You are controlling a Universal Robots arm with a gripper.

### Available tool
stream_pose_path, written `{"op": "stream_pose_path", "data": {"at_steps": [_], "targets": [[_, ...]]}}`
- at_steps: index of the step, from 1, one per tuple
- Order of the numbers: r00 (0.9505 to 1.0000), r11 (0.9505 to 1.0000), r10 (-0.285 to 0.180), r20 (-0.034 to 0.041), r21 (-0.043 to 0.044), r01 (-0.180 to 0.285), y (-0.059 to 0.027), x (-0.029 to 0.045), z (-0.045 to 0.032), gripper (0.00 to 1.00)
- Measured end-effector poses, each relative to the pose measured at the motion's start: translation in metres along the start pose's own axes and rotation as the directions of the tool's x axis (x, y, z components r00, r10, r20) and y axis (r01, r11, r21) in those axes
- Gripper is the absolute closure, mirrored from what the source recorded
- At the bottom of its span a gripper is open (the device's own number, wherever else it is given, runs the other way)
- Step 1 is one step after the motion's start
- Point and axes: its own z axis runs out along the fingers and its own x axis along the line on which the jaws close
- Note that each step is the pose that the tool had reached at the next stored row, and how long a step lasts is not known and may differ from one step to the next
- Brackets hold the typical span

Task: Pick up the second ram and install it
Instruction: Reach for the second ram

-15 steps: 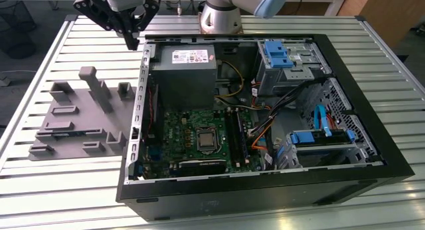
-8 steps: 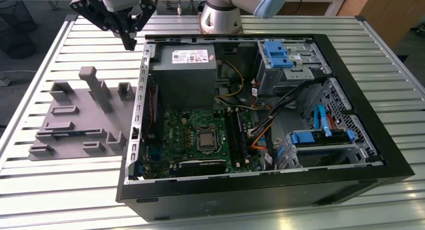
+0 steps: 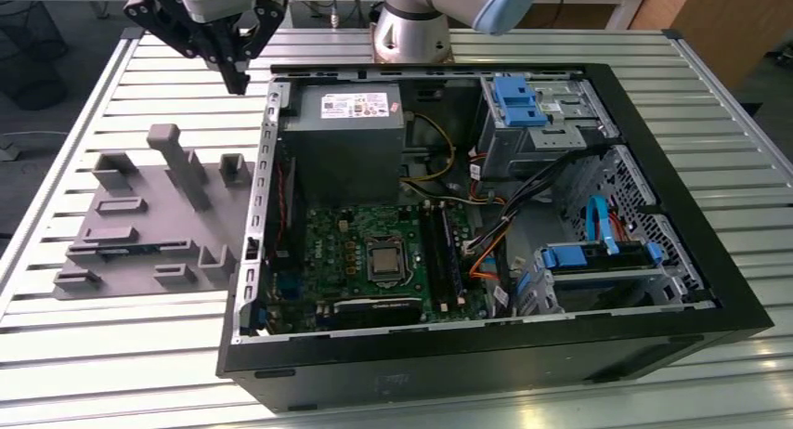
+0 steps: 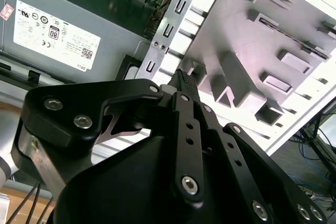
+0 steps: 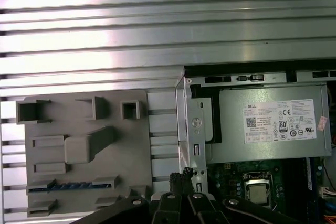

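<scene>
**Supervisor:** State of the claw?

**Operator:** I read the gripper [image 3: 238,76] as closed tip to tip, with nothing in it. It hangs above the side wall of the computer case [image 3: 496,355], next to the grey fixture [image 5: 79,108].

**Supervisor:** And the part?

**Operator:** In the first wrist view, the second ram [image 5: 71,186] sits on edge in a fixture slot, well apart from the fingertips. I judge this to be the approach step, with pickup not begun. A grasp calls for parted fingers squared across the thin board.
</scene>
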Motion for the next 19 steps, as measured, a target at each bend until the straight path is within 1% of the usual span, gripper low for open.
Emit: {"op": "stream_pose_path", "data": {"at_steps": [13, 19], "targets": [[1.0000, 1.0000, 0.000, 0.0000, 0.0000, 0.000, -0.0008, 0.0103, 0.0004, 0.89], [1.0000, 1.0000, 0.000, 0.0000, 0.0000, 0.000, -0.0009, 0.0111, 0.0004, 0.89]]}}
